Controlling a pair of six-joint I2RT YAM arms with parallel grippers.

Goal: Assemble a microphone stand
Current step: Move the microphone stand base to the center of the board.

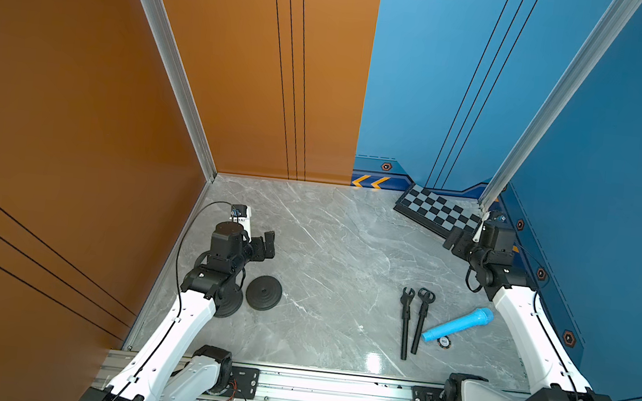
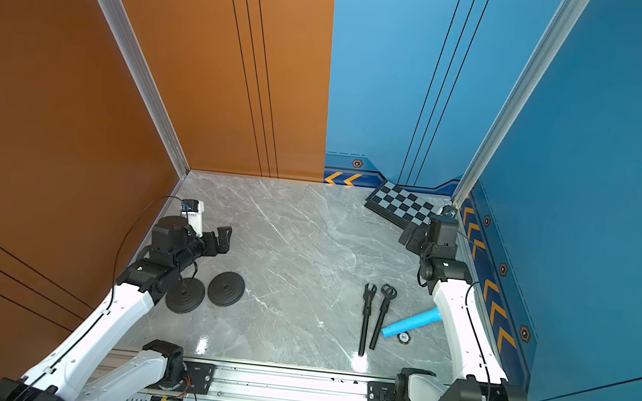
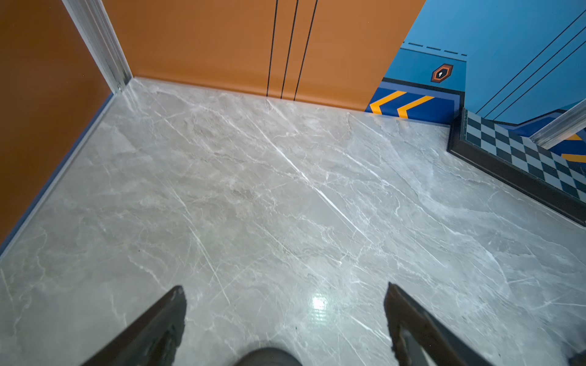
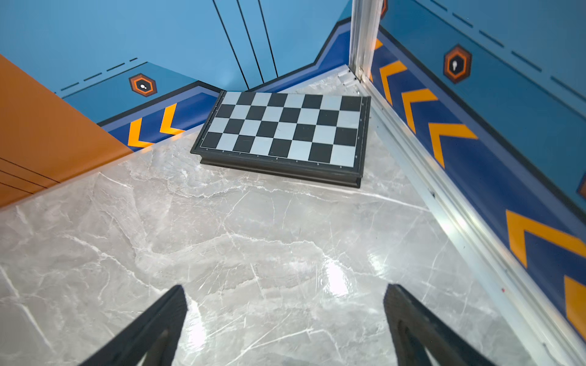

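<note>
Left tool [image 3: 285, 288] and right tool [image 4: 285, 286] gape empty above seemingly marble table [image 1: 326, 251], blue-orange walls [image 1: 244, 59].

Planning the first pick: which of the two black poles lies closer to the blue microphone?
The pole with the looped clip, lying next to the blue microphone; the fork-topped pole lies on its other side, farther from the microphone.

The left arm [image 1: 194, 310] partly hides one round base [image 1: 231, 308]
</note>
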